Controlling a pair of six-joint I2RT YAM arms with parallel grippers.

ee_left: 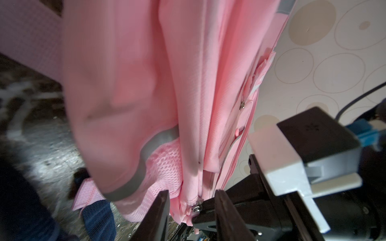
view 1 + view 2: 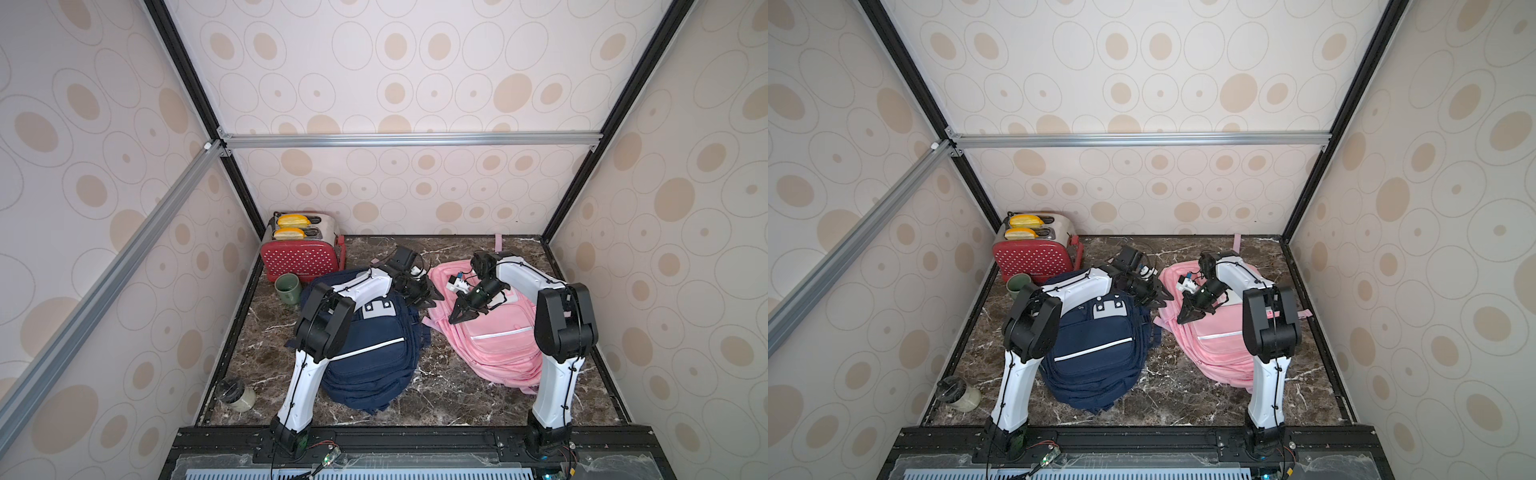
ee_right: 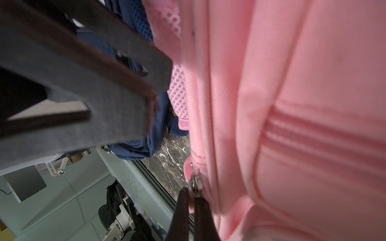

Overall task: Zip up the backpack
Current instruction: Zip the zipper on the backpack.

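While the pink backpack (image 2: 490, 336) lies right of centre in both top views, its upper-left edge is beside the L gripper (image 2: 430, 297) jaws, which are part-way apart and empty. R gripper (image 2: 455, 320) is pinched tight on the zip pull (image 3: 195, 184), just beside, at the same edge. Navy backpack (image 2: 370, 353) sits left of centre, close to the pink one at top. Bare table (image 2: 440, 395) shows btwn them lower down & along the bottom edge. Toaster (image 2: 299, 253) & mug (image 2: 288, 287) crowd the upper-left corner, jar (image 2: 235, 395) lower left
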